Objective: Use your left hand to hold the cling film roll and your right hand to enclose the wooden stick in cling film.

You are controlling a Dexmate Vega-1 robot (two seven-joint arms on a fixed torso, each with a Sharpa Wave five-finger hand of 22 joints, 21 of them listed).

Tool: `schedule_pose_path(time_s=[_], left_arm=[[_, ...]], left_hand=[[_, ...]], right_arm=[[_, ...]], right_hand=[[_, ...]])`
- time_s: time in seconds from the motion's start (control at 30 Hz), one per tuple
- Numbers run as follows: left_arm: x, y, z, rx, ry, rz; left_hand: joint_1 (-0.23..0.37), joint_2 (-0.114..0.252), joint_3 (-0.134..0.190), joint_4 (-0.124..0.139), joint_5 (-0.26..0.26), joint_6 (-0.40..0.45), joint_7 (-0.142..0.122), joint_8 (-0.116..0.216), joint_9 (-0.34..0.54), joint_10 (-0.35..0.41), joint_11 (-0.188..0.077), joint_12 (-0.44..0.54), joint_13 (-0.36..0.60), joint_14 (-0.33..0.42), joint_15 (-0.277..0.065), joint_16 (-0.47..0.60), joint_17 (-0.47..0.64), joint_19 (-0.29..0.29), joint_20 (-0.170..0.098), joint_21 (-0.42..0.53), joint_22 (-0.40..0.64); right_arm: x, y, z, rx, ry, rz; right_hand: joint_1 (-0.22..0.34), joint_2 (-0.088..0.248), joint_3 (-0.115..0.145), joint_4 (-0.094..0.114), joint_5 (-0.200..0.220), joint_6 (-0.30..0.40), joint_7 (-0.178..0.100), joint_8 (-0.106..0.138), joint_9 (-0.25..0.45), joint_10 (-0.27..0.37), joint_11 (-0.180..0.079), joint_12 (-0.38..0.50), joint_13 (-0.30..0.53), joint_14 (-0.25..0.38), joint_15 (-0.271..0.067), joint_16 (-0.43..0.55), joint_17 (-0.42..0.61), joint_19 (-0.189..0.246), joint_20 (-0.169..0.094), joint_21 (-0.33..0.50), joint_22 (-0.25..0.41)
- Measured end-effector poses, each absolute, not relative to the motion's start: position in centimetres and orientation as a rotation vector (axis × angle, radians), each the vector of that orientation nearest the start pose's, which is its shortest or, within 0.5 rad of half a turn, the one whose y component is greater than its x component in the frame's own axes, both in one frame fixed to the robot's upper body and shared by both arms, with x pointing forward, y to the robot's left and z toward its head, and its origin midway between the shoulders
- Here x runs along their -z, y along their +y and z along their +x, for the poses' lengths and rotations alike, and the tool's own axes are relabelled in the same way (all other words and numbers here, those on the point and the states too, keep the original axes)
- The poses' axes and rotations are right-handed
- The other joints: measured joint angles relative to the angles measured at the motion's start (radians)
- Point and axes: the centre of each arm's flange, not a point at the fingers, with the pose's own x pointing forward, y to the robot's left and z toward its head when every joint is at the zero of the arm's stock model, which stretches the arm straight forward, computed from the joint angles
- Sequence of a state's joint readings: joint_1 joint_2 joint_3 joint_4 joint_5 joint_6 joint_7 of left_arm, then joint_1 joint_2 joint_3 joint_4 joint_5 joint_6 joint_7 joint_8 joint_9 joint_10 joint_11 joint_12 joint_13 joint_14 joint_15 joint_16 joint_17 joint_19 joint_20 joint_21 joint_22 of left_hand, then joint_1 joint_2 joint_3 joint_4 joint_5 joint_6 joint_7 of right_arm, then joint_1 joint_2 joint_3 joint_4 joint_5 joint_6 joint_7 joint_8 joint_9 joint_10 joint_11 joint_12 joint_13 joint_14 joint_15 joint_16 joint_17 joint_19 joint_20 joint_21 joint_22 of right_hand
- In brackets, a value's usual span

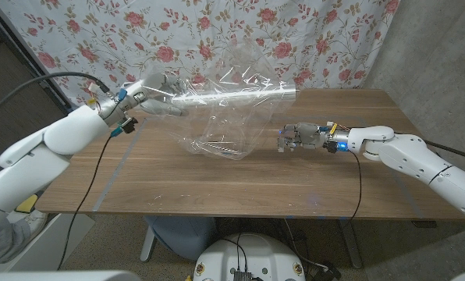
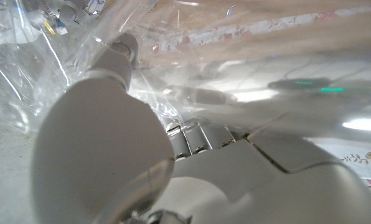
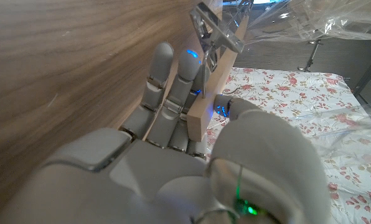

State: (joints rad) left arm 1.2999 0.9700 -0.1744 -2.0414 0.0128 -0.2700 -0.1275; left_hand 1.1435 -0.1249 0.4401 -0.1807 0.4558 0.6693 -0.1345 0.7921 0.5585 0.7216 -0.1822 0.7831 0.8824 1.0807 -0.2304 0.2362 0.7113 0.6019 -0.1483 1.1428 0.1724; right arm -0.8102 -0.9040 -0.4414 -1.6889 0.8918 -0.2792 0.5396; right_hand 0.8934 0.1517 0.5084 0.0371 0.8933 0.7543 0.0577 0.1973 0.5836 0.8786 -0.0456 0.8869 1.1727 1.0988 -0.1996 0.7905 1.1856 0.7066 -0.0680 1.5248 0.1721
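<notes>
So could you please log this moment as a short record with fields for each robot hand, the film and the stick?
left robot hand: holds the cling film roll raised above the table
right robot hand: grips the wooden stick, low over the table
cling film sheet: hangs loose and crumpled from the roll down to the tabletop
stick wrapped: not yet, bare wood shows in the right wrist view
</notes>
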Motion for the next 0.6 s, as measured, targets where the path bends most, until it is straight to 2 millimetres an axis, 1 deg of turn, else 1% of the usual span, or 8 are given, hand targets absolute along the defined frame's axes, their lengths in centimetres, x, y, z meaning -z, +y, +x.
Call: schedule_pose_path(time_s=[0.4,0.6], left_arm=[[-8.82,32.02,44.62,0.201,-0.941,1.085],[-8.51,31.89,44.84,0.214,-0.942,1.076]], left_hand=[[0.000,0.000,0.000,0.000,0.000,-0.001,-0.001,0.000,0.000,0.000,0.000,-0.002,0.001,0.000,0.000,0.000,0.000,-0.004,-0.004,0.000,0.000],[0.000,0.000,0.000,0.000,0.000,0.002,0.002,0.000,0.000,0.000,0.000,-0.002,0.001,0.000,0.000,-0.008,0.000,-0.004,-0.004,0.001,0.000]], right_arm=[[0.87,-25.51,58.30,-0.837,-0.187,-0.182],[0.74,-25.46,58.38,-0.829,-0.193,-0.173]], right_hand=[[0.000,0.000,0.003,-0.003,0.000,0.001,0.001,-0.001,0.000,0.000,0.000,0.001,0.000,0.002,0.002,-0.008,-0.001,0.000,0.000,0.000,0.000],[0.000,0.000,0.003,-0.003,0.000,0.002,0.001,-0.002,0.000,0.000,0.000,0.001,0.000,0.003,0.003,-0.015,-0.005,0.000,0.000,0.000,0.000]])
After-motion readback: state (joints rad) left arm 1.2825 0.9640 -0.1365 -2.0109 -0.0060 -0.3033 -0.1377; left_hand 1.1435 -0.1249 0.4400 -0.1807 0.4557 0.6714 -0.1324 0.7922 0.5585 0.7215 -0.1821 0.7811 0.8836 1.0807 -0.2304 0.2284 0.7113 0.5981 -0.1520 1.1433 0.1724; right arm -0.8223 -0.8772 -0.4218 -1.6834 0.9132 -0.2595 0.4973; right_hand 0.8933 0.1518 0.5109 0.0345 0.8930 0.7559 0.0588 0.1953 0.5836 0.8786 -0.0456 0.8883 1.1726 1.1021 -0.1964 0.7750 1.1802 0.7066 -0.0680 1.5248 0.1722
